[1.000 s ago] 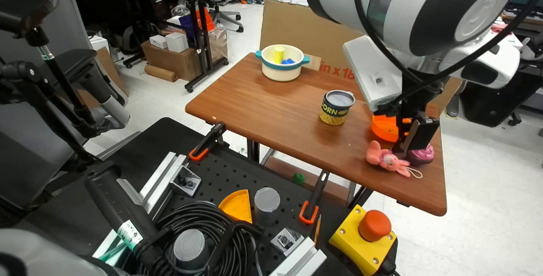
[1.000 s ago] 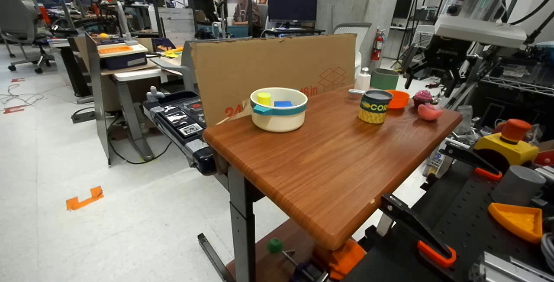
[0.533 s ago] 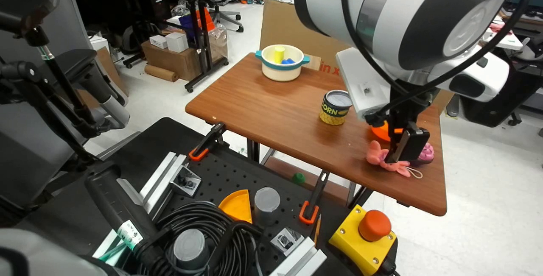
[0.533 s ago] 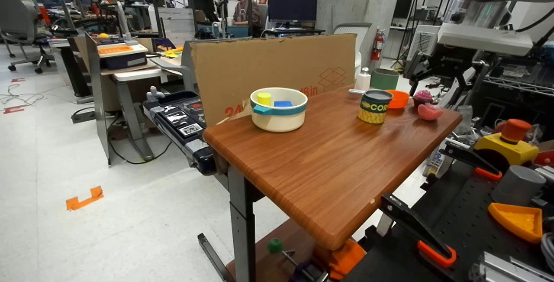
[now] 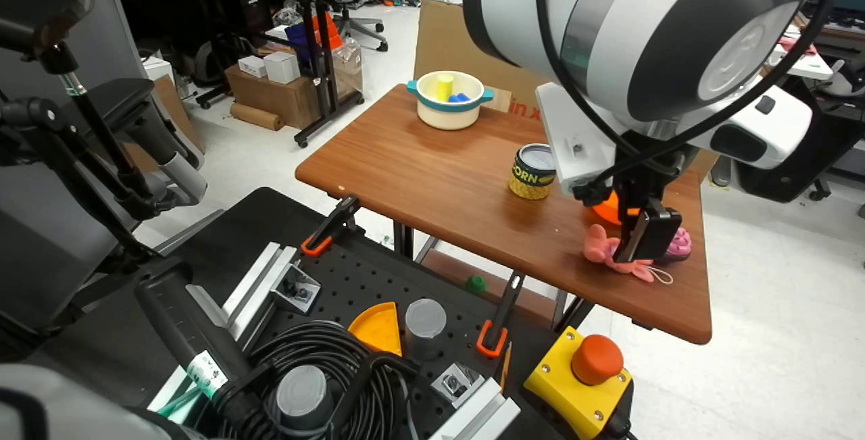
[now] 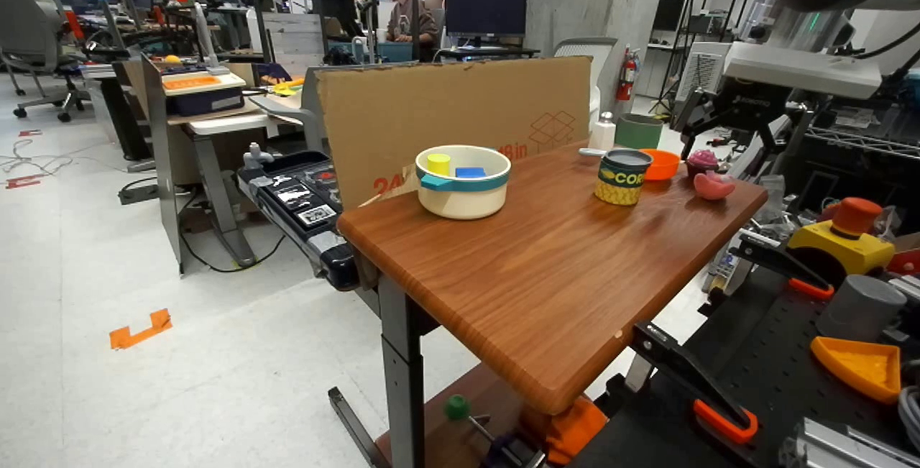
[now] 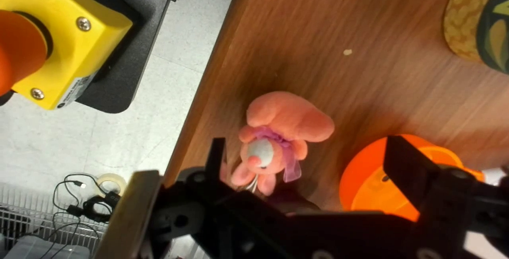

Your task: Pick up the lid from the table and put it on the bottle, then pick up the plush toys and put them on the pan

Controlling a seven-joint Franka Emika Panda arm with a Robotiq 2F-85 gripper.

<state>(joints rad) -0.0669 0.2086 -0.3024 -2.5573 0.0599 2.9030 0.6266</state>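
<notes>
Presently, the claw [image 7: 305, 141] has its two fingers [image 7: 407, 167] spread wide, carrying no load. It stands above the salmon-pink plush toy [image 7: 286, 113], which is one of two such toys and lies on the brown counter [image 5: 419, 163] near the edge; whether a finger touches it, I cannot tell. The second one, the magenta plush toy [image 6: 702, 159], rests just beside it. Also near are one orange pan [image 7: 356, 173], with both toys outside of it, and one corn bottle [image 5: 529, 187], standing upright. One lid [image 5: 538, 155] sits on top of this bottle. Well apart from these things, there is one cream pot [image 5: 449, 118] with two teal handles [image 5: 487, 95]. It contains one yellow cylinder [image 5: 445, 86] and some blue content [image 6: 470, 172], of which I cannot count the pieces surely. In both exterior views, two black clamps [image 5: 507, 301] are visible beside the edge of the counter, and one red button [image 5: 597, 359] is mounted on one yellow box [image 5: 567, 386].
</notes>
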